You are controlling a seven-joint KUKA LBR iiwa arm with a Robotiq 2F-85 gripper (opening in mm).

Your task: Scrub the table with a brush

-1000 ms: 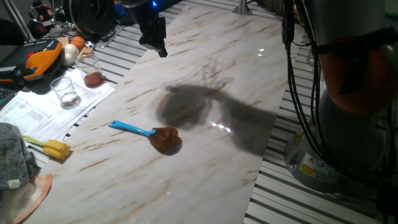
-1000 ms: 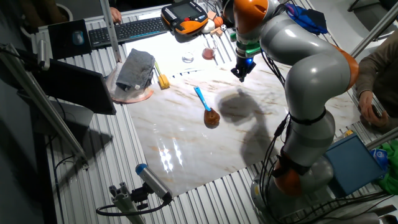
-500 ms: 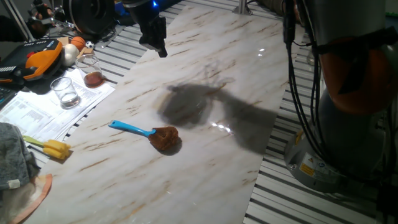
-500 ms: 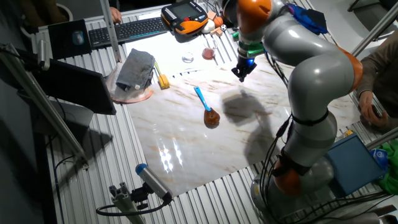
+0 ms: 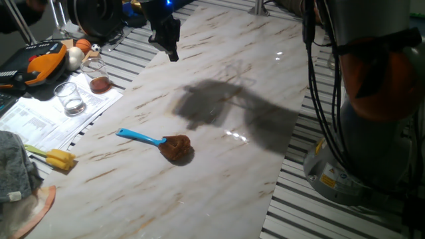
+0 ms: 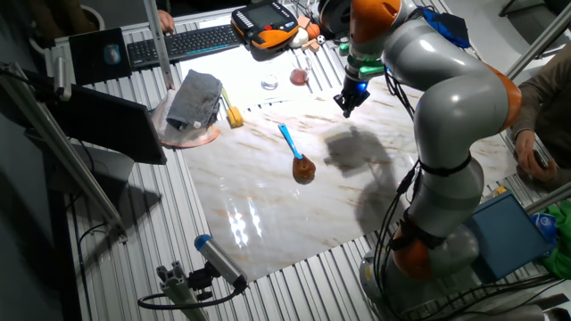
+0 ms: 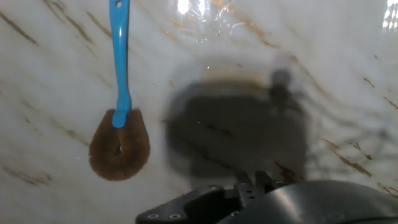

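The brush lies flat on the marble table (image 5: 232, 86), blue handle (image 5: 139, 137) pointing left and brown bristly head (image 5: 176, 148) to the right. It also shows in the other fixed view (image 6: 296, 153) and in the hand view (image 7: 119, 124), head toward the bottom. My gripper (image 5: 174, 56) hangs above the table's far part, well away from the brush, also seen in the other fixed view (image 6: 347, 109). Its fingers look closed together and hold nothing. In the hand view only the dark gripper body (image 7: 249, 199) shows at the bottom edge.
Left of the table, on the slatted surface: two glasses (image 5: 70, 98), an orange pendant (image 5: 43, 61), papers, a yellow-handled sponge tool (image 5: 54, 158) and a grey cloth (image 6: 194, 98) on a pink plate. The robot base (image 5: 362, 166) stands at the right.
My gripper has turned slightly in place, and its shadow on the marble has moved with it. The brush has not moved.
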